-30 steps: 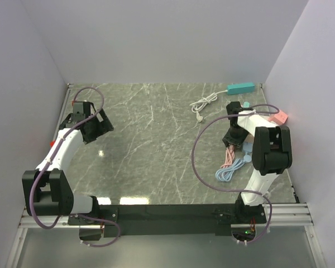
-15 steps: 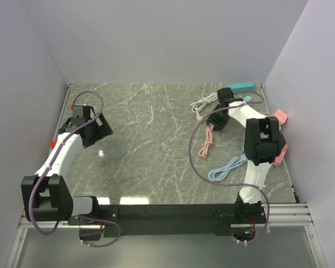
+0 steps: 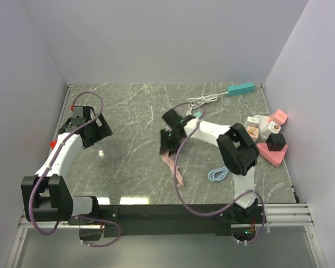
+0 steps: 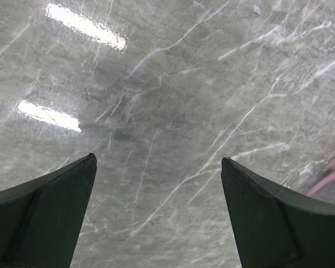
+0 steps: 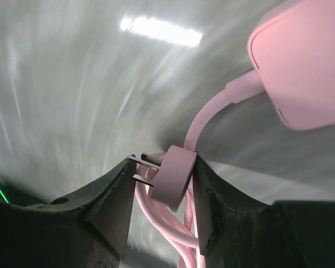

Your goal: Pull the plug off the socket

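My right fingers (image 5: 114,195) are pinched partway closed on the pink plug (image 5: 176,176) over the middle of the tabletop (image 3: 134,111). Its prongs are bare and its cable (image 3: 177,170) trails down. My left fingers (image 4: 50,212) gape wide, empty. My worry is that this thin edge grip twists, or the pink block (image 5: 304,61) on the cord tugs the plug loose.

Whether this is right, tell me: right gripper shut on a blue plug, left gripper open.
Wrong colour: the right gripper is shut on a pink plug, per the right wrist view. The left gripper is open.
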Robot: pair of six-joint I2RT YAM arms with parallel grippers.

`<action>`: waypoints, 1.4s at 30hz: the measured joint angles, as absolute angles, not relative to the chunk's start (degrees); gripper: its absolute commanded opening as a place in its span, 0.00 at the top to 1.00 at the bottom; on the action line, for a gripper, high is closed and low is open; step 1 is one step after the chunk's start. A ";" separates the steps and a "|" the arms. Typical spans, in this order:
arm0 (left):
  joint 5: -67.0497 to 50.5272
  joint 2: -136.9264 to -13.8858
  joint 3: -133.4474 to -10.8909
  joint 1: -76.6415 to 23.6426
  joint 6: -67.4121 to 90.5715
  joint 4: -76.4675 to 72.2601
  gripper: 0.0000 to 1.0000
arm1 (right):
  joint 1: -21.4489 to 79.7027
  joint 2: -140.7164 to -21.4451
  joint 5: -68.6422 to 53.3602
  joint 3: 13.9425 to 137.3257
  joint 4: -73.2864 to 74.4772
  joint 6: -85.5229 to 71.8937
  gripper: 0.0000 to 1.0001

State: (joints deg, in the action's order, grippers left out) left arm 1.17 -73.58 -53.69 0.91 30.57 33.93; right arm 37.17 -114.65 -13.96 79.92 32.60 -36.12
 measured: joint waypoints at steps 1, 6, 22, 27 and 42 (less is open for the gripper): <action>1.04 -73.58 -53.67 0.91 30.55 33.91 0.00 | 40.32 -113.78 -15.31 78.67 33.04 -34.63 1.00; -0.32 -73.58 -53.45 0.91 30.55 33.56 0.01 | 52.99 -107.61 -21.21 68.82 35.18 -29.95 1.00; -6.02 -81.14 -57.17 -8.27 32.27 32.01 0.01 | 53.93 -97.38 -12.34 61.71 44.40 -32.97 0.08; -4.80 -88.36 -66.57 -15.42 34.28 32.16 0.01 | 48.58 -88.77 -10.41 63.07 43.20 -33.21 0.08; 5.50 -114.63 -100.14 -34.50 35.90 40.16 0.10 | 33.71 -71.96 -0.67 55.22 40.23 -40.86 0.11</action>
State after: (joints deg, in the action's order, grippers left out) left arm 5.50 -114.63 -100.14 -34.50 35.90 40.16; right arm 33.71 -71.96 -0.67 55.22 40.23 -40.86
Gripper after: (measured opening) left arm 0.931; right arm 0.905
